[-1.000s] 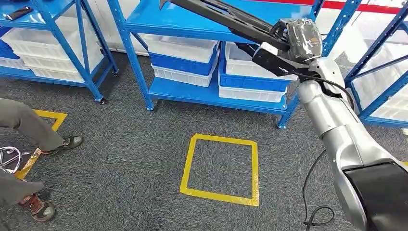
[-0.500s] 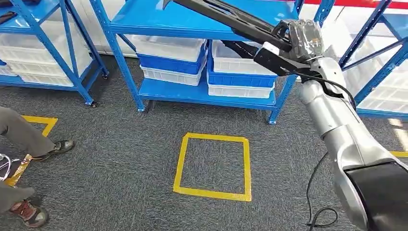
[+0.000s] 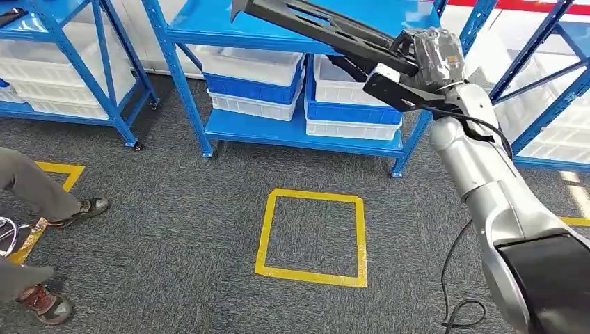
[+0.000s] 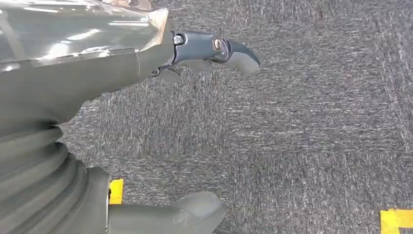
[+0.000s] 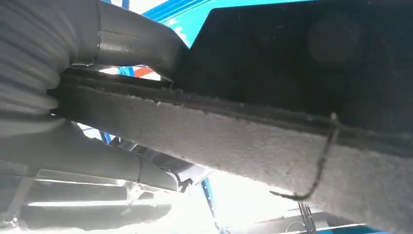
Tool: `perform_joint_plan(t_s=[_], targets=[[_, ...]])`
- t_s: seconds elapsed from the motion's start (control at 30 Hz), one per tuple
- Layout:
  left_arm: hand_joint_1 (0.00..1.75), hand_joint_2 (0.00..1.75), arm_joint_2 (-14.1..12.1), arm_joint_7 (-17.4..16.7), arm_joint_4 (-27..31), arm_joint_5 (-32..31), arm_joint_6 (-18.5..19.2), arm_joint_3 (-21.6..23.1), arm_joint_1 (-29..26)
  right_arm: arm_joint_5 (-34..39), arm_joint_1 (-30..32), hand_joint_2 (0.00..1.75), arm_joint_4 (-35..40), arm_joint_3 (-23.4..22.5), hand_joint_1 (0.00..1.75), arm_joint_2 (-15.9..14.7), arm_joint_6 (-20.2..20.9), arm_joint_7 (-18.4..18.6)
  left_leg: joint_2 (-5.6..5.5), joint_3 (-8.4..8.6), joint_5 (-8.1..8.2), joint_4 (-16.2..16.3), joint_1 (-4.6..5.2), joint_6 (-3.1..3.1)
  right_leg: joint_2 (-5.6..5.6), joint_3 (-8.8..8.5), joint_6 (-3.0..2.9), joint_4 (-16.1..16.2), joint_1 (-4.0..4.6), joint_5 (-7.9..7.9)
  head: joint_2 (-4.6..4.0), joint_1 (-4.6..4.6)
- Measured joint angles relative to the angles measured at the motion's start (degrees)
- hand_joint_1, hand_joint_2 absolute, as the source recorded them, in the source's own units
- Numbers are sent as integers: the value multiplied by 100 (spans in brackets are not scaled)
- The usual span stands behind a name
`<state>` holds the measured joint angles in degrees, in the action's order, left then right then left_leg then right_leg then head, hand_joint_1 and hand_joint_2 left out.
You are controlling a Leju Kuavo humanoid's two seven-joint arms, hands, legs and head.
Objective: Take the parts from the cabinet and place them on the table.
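Note:
A long black part (image 3: 313,28) is gripped by my right hand (image 3: 428,52), which is raised high at the upper right of the head view. The part slants up and to the left over the blue shelf (image 3: 278,31). In the right wrist view the same black part (image 5: 272,141) runs across the picture close to the camera, clamped under the grey thumb (image 5: 131,46). My left hand (image 4: 146,73) hangs over grey carpet with its fingers apart and nothing in it.
Blue racks hold white and blue bins (image 3: 254,87) on their lower shelves. A yellow tape square (image 3: 313,236) marks the carpet in front. A person's legs and shoes (image 3: 87,207) stand at the left. A black cable (image 3: 459,306) trails beside my right arm.
The whole view has shifted as the camera moved; the racks and the tape square sit slightly differently. My right hand still holds the black part raised.

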<state>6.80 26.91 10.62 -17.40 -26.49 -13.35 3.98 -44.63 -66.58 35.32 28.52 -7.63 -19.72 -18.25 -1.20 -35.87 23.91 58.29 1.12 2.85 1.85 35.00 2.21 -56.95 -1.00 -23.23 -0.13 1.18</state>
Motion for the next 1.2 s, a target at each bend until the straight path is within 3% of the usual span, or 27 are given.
perform_joint_plan(t_s=[0.07,0.1,0.13,0.17,0.2,0.23,0.27,0.3,0.33,0.4,0.43,0.57,0.6,0.63,0.67,0.77,0.8,0.83,0.93,0.97,1.1,1.13,1.2], targets=[[0,175,0,0,2,0,0,0,1,2,-3,175,-2,0,169,4,-2,-15,9,2,-33,-6,7,55,8,1,57,30,-17,39,0,2],[0,175,4,0,0,0,0,0,2,4,-7,175,-2,-2,169,0,-2,-15,41,27,-88,-80,-53,120,-4,31,75,17,43,19,0,0],[0,175,4,2,2,0,0,0,2,7,-11,175,-4,-4,169,-11,-2,-15,62,27,-119,-109,-52,132,-61,129,57,-142,11,-110,0,-7],[0,175,4,2,2,2,4,-2,0,7,-24,175,-9,-2,169,-9,-2,-15,75,9,-132,-110,-61,159,-88,226,22,-399,14,-278,0,-30],[0,175,7,2,2,2,15,-2,1,7,-29,175,-15,0,169,4,-2,-17,96,-14,-141,-109,-61,168,-108,469,-19,-1000,6,-570,0,-22],[0,175,11,4,0,2,20,0,1,4,-22,175,-22,2,169,7,-2,-24,106,-29,-149,-108,-59,173,-112,631,-28,-1414,5,-736,0,-24],[0,175,13,4,0,2,33,-2,0,4,2,175,-35,4,169,9,-2,-26,110,-52,-163,-104,-59,172,-114,763,-16,-1792,6,-858,0,-24],[0,175,13,4,0,2,46,-2,-4,4,17,175,-52,4,169,9,-2,-26,114,-68,-182,-103,-60,158,-117,743,17,-1827,5,-851,0,-28],[0,175,13,7,0,2,52,-2,-4,4,20,175,-66,4,169,9,-2,-26,114,-86,-196,-99,-62,142,-118,596,50,-1620,5,-775,0,-26],[0,175,20,7,0,2,55,-2,-3,4,3,175,-66,4,169,13,-4,-26,115,-118,-224,-76,-67,104,-152,-76,122,-513,-9,-438,0,-26],[0,175,22,7,2,6,61,-2,-1,4,-12,175,-66,4,169,22,-7,-26,123,-130,-233,-47,-68,83,-194,-332,107,-19,-23,-397,0,-28],[0,175,15,11,0,9,63,-2,-6,4,-25,175,-68,4,169,42,-22,-31,121,-177,-310,-55,-53,-57,-154,-269,-29,-82,68,-294,0,-37],[0,175,11,11,0,9,61,-2,-11,7,-25,175,-72,4,169,44,-22,-31,116,-214,-327,-41,-60,-83,-155,-258,-102,-53,-18,-245,0,-33],[0,175,-4,11,0,9,59,-2,-15,7,-35,175,-79,4,169,48,-26,-31,120,-299,-209,144,-81,-117,-161,-234,-143,-54,-23,-211,0,-39],[0,175,2,11,0,9,55,-2,-16,11,-33,175,-81,4,169,61,-31,-33,102,-389,58,441,-82,-168,-159,-211,-199,-55,-23,-176,0,-7],[0,175,0,11,0,9,50,-2,-14,15,-31,175,-94,9,169,88,-31,-35,105,-812,799,1687,-131,-263,-159,-100,-241,-63,-5,-101,0,0],[0,175,2,9,0,9,50,-2,-15,17,-26,175,-107,9,169,92,-33,-37,106,-825,844,1828,-137,-270,-158,-68,-237,-65,-4,-76,0,-2],[0,175,2,11,0,9,50,-2,-14,15,-24,175,-120,9,169,90,-33,-37,106,-716,776,1709,-138,-266,-154,-45,-219,-65,-4,-59,0,0],[0,175,-4,9,0,9,50,-2,-12,22,-32,175,-129,7,169,90,-44,-41,92,228,235,261,-132,-171,-150,-17,-179,-66,0,-8,0,0],[0,175,-13,9,2,9,50,-2,1,22,-37,175,-129,4,169,90,-55,-44,72,365,313,12,-110,-138,-155,4,-150,-71,35,8,0,-7],[0,175,-4,-2,0,0,50,-2,-5,22,-39,175,-140,2,169,76,-101,-52,95,293,186,-24,-73,-22,-163,41,-12,-40,40,101,0,-2],[0,175,4,-9,0,-4,52,-2,2,22,-42,175,-148,0,169,66,-105,-52,136,295,113,-74,-128,29,-175,121,-4,-116,57,34,0,-9],[0,175,-2,-15,2,-7,52,-2,11,24,-45,175,-153,-2,169,41,-111,-61,138,223,49,-85,-114,110,-171,340,-63,-671,44,-363,0,-26]])
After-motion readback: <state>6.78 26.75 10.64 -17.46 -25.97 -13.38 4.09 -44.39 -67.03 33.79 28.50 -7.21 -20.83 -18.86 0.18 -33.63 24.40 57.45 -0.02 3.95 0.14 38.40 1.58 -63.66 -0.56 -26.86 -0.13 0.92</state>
